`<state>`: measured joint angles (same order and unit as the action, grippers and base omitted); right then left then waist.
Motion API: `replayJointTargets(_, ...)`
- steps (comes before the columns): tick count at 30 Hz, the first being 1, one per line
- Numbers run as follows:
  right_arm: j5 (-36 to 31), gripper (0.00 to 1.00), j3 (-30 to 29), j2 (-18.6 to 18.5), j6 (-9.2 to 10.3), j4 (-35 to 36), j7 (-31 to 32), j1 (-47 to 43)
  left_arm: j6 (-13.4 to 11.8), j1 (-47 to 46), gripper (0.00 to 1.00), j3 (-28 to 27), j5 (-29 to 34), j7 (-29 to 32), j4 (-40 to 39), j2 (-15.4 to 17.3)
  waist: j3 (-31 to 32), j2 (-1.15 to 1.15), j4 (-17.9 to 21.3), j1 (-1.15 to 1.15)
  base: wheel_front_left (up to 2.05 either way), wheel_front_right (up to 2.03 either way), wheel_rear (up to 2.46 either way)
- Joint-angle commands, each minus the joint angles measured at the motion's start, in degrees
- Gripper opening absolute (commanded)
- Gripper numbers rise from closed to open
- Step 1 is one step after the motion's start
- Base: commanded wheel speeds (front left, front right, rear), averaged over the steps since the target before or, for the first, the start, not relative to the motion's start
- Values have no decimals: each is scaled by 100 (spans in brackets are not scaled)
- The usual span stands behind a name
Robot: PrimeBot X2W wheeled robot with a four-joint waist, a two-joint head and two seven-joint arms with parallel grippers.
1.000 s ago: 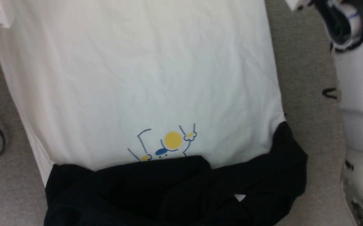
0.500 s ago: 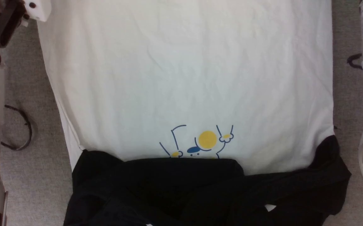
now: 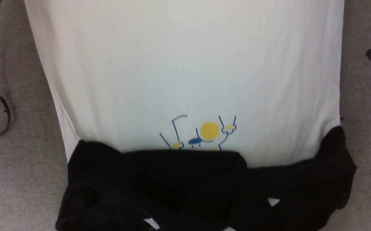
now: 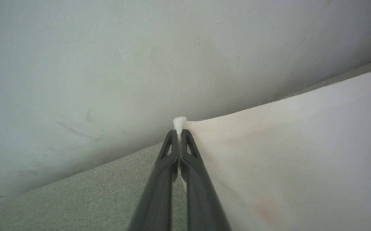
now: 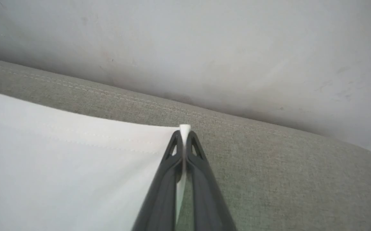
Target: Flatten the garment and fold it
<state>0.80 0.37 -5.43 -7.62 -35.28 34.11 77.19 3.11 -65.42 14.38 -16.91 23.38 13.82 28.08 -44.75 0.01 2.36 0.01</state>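
Right wrist view | your right gripper [image 5: 184, 134], jaws just closed, is now clamping a corner of the garment [image 5: 60, 160] at its tips; left gripper [image 4: 179, 132] is pinching the other corner | garment is stretching between both tools; you are standing ready to flatten

Readable text: none in any view.
Print: on the garment [image 3: 185, 64], at 6 o'clock of its white body, a cartoon print [image 3: 201, 133] of a yellow circle and blue lines, without letters or numbers.
Possible label: small white patch [image 3: 273, 201] at 5 o'clock among black fabric, too small to read.
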Motion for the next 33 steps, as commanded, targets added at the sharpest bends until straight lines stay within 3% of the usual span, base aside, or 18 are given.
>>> replayJointTargets(1,-107,0,-63,-39,13,56,-247,42,-97,-178,0,-27,116,-206,65,64,3,-1,22,-1,0,0,0)
replayJointTargets(9,-328,0,-191,48,13,13,-1487,249,-423,-569,0,-131,488,-1391,383,133,107,-1,114,-1,0,0,0)
replayJointTargets(17,156,0,228,33,13,115,-2531,-193,-249,-84,0,-170,192,-2144,595,31,685,-1,81,-1,0,0,0)
replayJointTargets(26,1111,0,1139,-717,13,1454,-2953,-2135,-325,1886,0,-270,-194,-2624,-249,36,1866,-1,-6,-1,0,0,0)
replayJointTargets(33,1364,0,1086,-1223,13,2848,-2711,-4018,-588,3878,0,-309,-438,-2677,-1439,51,2724,-1,-41,-1,0,0,0)
